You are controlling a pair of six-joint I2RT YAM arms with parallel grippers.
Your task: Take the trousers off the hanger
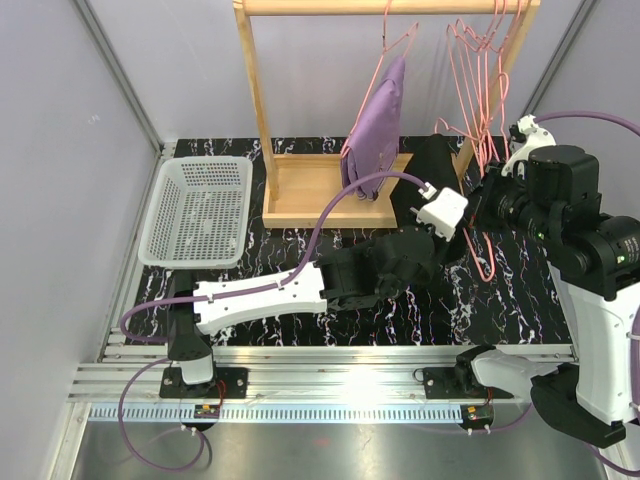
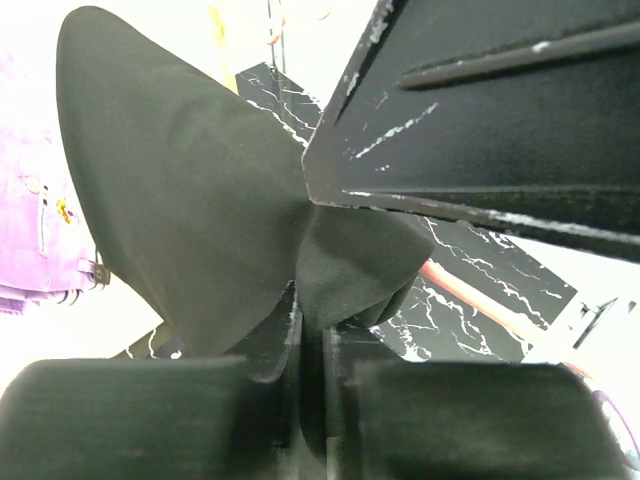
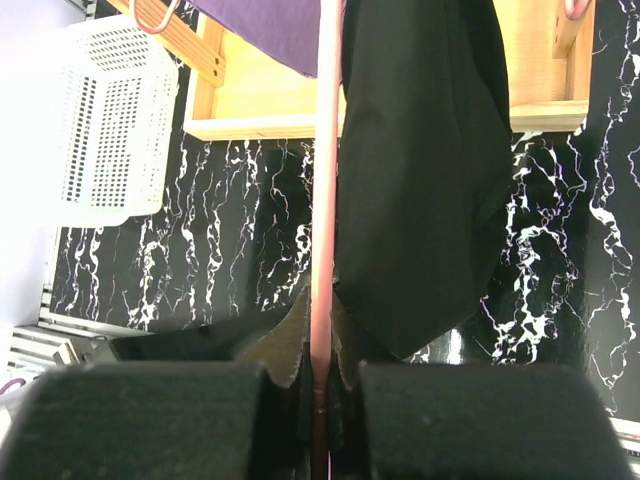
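Now | your left jaws pinch the black trousers (image 2: 180,180) | right jaws clamp the hanger (image 3: 322,200) | pull them leftward.

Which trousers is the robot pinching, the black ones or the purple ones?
The black cloth trousers: the left gripper pinches their fabric, while the lilac-purple trousers hang untouched on the wooden rack.

A black surface (image 1: 280,250) veined with white carries a white slotted plastic basket (image 1: 195,215) at its left side and, just beside it at the back, a wooden rack's flat base (image 1: 310,190).
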